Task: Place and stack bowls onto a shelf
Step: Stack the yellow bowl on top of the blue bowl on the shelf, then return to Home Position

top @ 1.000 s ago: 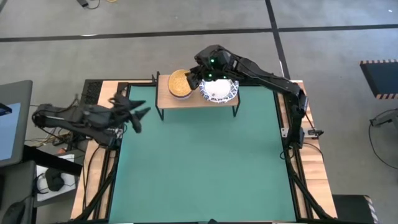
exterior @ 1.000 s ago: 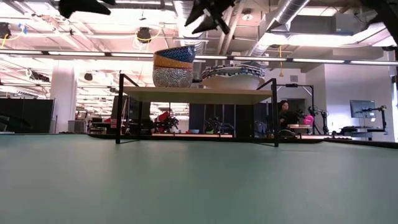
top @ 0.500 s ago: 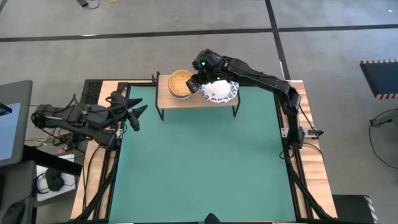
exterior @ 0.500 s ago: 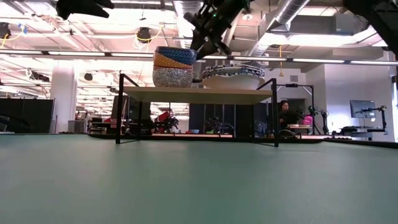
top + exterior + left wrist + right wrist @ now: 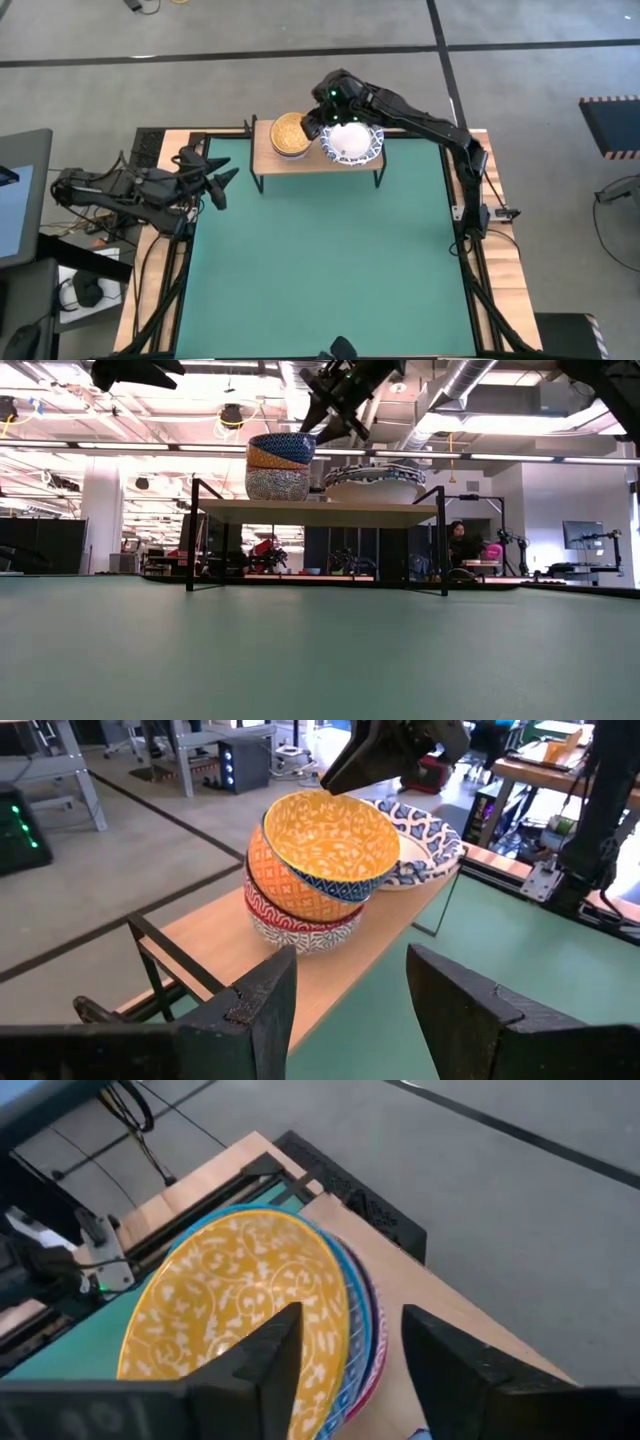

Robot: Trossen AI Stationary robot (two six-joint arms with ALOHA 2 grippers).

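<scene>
The light-wood shelf [image 5: 266,160] stands on black legs at the table's far edge. Its left half carries a stack of small bowls [image 5: 290,133] [image 5: 320,870]; the top one is yellow inside, sits tilted and rests in an orange bowl. Beside it, wide white bowls with blue rims [image 5: 355,145] [image 5: 373,482] sit nested. My right gripper [image 5: 316,121] [image 5: 350,1365] hovers open just above the small stack's right rim, fingers slanting down. My left gripper [image 5: 222,182] [image 5: 350,1010] waits open at the table's left edge.
The shelf [image 5: 320,512] fills the middle of the far edge, with a bare strip of board left of the small stack. The green table top [image 5: 320,260] lies in front of it. A person [image 5: 458,545] sits in the room far behind.
My right gripper dipped beside the small stack's right rim. It then rose again a little and now hovers above that rim. The left arm drew back slightly toward the left edge.
</scene>
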